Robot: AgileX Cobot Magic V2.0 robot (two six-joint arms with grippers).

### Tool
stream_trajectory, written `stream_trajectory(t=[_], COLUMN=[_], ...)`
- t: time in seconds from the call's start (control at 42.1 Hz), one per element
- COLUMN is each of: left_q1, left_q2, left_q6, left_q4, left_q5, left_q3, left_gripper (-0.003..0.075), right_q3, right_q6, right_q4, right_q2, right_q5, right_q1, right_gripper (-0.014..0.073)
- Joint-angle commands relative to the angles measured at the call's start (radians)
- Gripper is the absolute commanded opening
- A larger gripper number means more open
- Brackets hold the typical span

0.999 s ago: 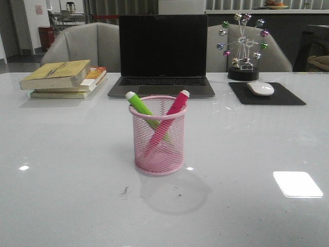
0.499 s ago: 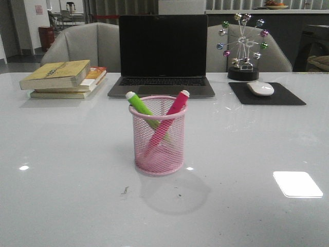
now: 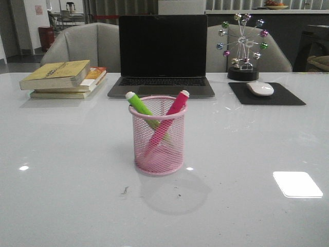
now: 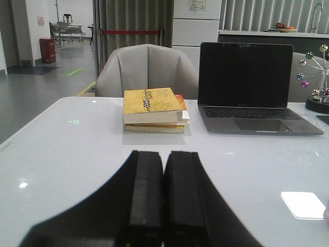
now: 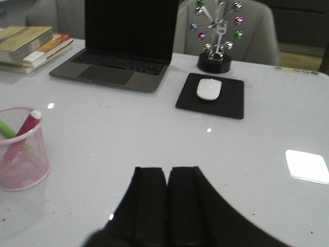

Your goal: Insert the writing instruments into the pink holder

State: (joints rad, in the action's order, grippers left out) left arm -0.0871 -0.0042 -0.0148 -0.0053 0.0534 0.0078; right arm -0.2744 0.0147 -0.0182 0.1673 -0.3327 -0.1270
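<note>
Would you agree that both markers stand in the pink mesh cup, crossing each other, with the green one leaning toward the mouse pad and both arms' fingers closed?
Not quite: the green marker leans toward the books, away from the mouse pad, as the front view shows. The pink marker leans the mouse pad's way. The rest holds: both stand crossed in the pink mesh cup, and the wrist views show both pairs of fingers closed and empty.

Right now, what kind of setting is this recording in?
Probably an office or lab desk area: an open laptop, stacked books and a mouse on its pad share the white table with the pink holder, and chairs stand behind.
</note>
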Motion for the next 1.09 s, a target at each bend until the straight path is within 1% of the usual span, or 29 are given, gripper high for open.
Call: stream_trajectory(t=[0.0,0.095,0.309,0.333,0.571,1.07], left_q1=[-0.001,-0.001,-0.001,-0.001,-0.001,-0.001], left_q2=[-0.02,-0.02,-0.02,-0.02,-0.017,-0.017], left_q6=[-0.002,-0.002,-0.002,-0.002,-0.002,-0.002], left_q4=[-0.009,-0.009,-0.009,-0.009,-0.009,-0.009], left_q5=[-0.085,-0.085,-0.085,-0.085,-0.085,-0.085], left_q3=[0.001,0.001,0.001,0.001,0.001,0.001], left_gripper=[0.0093,0.0093,0.0093,0.0093,0.0093,0.0093], right_q3=[0.061,0.147,0.294,0.291,0.291,0.291], right_q6=[-0.004,-0.004,-0.004,-0.004,-0.004,-0.004], right_q4=[0.024,0.032,0.032,0.033,0.034,0.034], right_q2=[-0.062,-0.117,-0.198,-0.204,-0.201,-0.201], right_q5=[0.179,0.261,0.487,0.469,0.444,0.452], right_q1=[0.059,0.094,0.095,0.095,0.095,0.13], right_gripper=[0.0057,0.0057,0.0057,0.0057,0.0057,0.0057])
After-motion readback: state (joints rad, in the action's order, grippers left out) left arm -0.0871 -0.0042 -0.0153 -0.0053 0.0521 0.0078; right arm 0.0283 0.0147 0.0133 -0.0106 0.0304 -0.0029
